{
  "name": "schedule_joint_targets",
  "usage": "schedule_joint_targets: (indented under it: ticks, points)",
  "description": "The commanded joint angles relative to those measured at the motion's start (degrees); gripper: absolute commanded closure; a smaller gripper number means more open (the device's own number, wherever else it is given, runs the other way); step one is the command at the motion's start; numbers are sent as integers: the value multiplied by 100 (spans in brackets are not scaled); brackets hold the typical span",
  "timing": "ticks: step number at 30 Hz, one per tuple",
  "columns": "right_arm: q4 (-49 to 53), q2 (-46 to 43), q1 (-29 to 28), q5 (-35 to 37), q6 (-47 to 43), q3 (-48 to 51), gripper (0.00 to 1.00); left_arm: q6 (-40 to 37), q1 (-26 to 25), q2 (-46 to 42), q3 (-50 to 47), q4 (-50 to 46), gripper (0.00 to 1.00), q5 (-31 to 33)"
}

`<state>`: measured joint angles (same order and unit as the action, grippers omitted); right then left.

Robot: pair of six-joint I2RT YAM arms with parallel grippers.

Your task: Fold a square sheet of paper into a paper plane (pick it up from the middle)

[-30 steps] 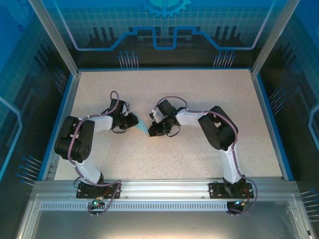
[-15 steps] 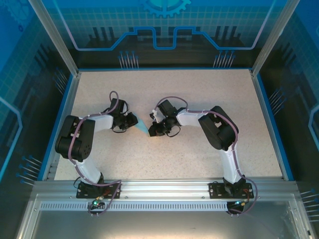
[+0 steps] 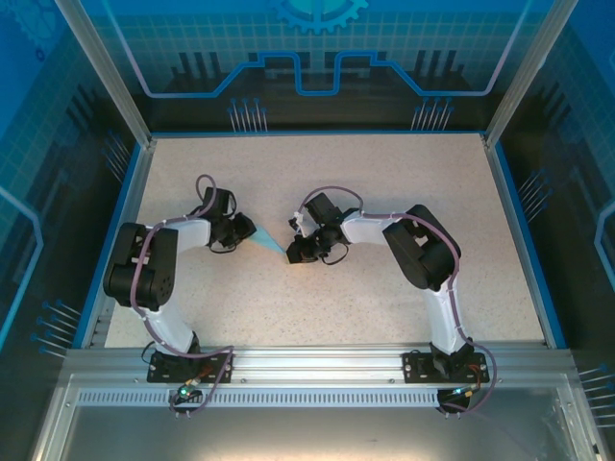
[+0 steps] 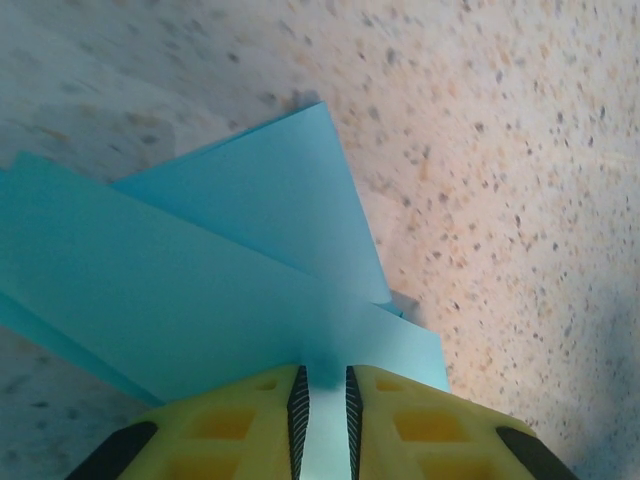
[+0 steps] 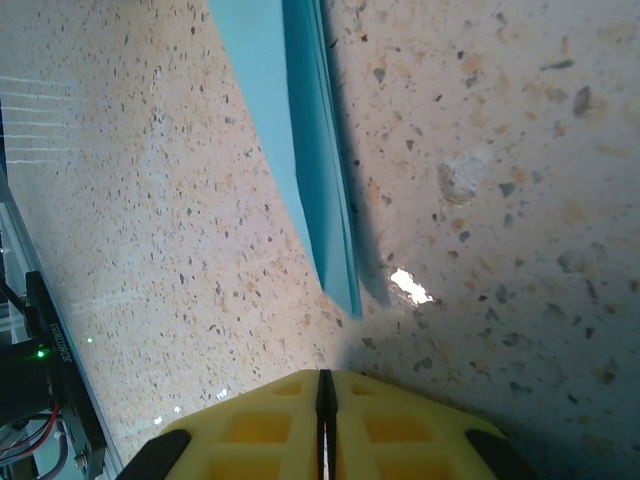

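Note:
The light blue paper plane lies low over the table between the two arms, a narrow pointed dart. My left gripper is part open over its wide end. In the left wrist view the paper plane spreads out in layered flaps from between the yellow fingers, and my left gripper's fingers stand apart above it. My right gripper sits just past the pointed tip. In the right wrist view my right gripper is shut with nothing in it, and the paper plane ends a short way ahead of it.
The speckled beige table is bounded by a blue rim and transparent walls. A small bright glint lies on the table beside the paper's tip.
My left gripper has drawn back to the left without the paper, and the paper's tip now lies clear of the right gripper. The right arm has hardly moved.

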<state>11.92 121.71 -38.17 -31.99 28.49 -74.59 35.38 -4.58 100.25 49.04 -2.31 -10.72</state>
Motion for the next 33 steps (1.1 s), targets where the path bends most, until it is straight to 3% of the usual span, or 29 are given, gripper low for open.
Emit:
schedule_joint_targets:
  ticks: [1,10,20,27,33]
  points:
    - [1110,248,237,635,16,335,90,139,159,147,92,-183,80,234]
    - [453,-708,233,110,122,414,88,160,102,269,-40,-42,83,-536]
    - [376,-1646,319,781,101,706,84,566,-752,202,-417,143,83,-747]
    - [442,-1400,204,782,3,660,84,896,-1688,54,-487,173,83,-668]
    - [546,-870,100,812,-1,463,86,962,-1900,-17,-501,187,83,-627]
